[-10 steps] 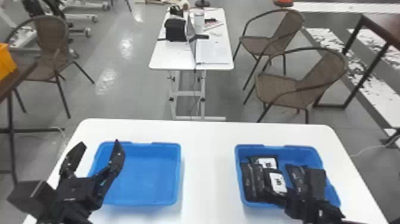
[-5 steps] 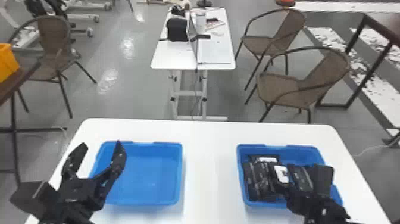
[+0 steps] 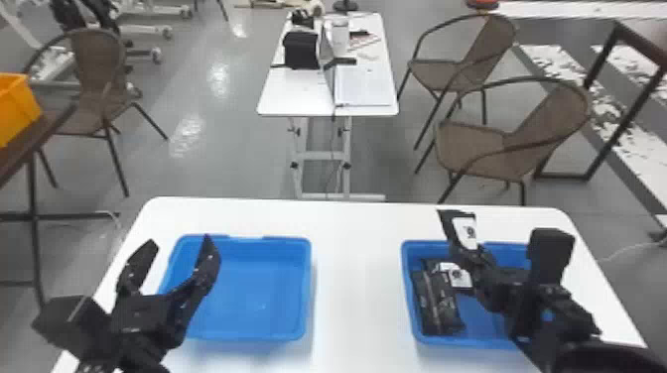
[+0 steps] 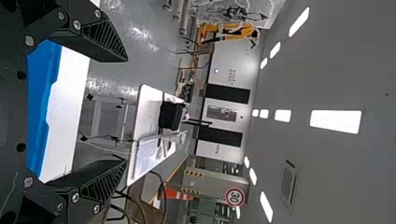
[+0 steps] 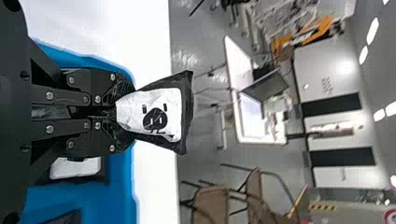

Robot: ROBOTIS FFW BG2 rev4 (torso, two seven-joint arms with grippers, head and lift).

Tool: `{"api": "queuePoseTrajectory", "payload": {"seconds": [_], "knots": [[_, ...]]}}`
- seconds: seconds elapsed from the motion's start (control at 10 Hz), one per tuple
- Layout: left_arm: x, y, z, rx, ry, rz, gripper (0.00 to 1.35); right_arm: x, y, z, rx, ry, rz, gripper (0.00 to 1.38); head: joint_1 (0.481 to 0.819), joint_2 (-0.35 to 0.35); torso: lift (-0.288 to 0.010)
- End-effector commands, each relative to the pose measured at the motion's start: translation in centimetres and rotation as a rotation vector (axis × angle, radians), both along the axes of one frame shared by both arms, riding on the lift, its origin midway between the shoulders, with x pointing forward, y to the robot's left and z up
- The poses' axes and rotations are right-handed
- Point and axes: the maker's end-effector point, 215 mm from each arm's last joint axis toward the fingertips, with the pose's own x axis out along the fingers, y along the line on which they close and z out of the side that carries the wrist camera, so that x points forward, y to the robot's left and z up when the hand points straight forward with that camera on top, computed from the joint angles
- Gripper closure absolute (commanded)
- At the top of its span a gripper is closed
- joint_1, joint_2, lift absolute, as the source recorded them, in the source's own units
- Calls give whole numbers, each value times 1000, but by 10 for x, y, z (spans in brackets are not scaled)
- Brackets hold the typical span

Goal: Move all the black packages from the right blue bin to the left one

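In the head view my right gripper [image 3: 470, 252] is raised over the right blue bin [image 3: 408, 297], shut on a black package [image 3: 465, 229] with a white label. The right wrist view has this gripper [image 5: 122, 112] pinching one end of the package [image 5: 161, 114]. More black packages [image 3: 437, 305] lie along that bin's left side, one with a white label [image 3: 456, 278]; the right arm covers part of the bin. My left gripper [image 3: 178, 247] stands open above the left part of the left blue bin [image 3: 248, 335], which holds no packages. In the left wrist view this gripper [image 4: 125, 111] has nothing between its fingers.
Both bins stand on a white table [image 3: 357, 278], with bare tabletop between them. Beyond it are a smaller white table [image 3: 293, 94] with a laptop and several brown chairs [image 3: 476, 144]. An orange crate [image 3: 17, 106] sits on a dark table at far left.
My right gripper has come up out of the right bin, and the labelled package has risen with it. The left arm has hardly moved.
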Motion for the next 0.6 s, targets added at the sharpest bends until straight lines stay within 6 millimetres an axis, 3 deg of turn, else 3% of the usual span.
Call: {"api": "queuePoseTrajectory", "payload": {"seconds": [0.0,0.2,0.4,0.5], "knots": [[9,-5,-8,-91,42,-12,268,24,50,55,4,-96,140,1144,695,37,0],[34,-21,3,-177,73,-98,268,45,144,103,37,-165,384,1144,695,99,0],[53,-44,14,-246,94,-191,263,42,210,114,113,-159,526,1144,695,173,0],[62,-49,24,-288,86,-219,251,39,233,118,117,-161,579,1144,695,186,0]]}}
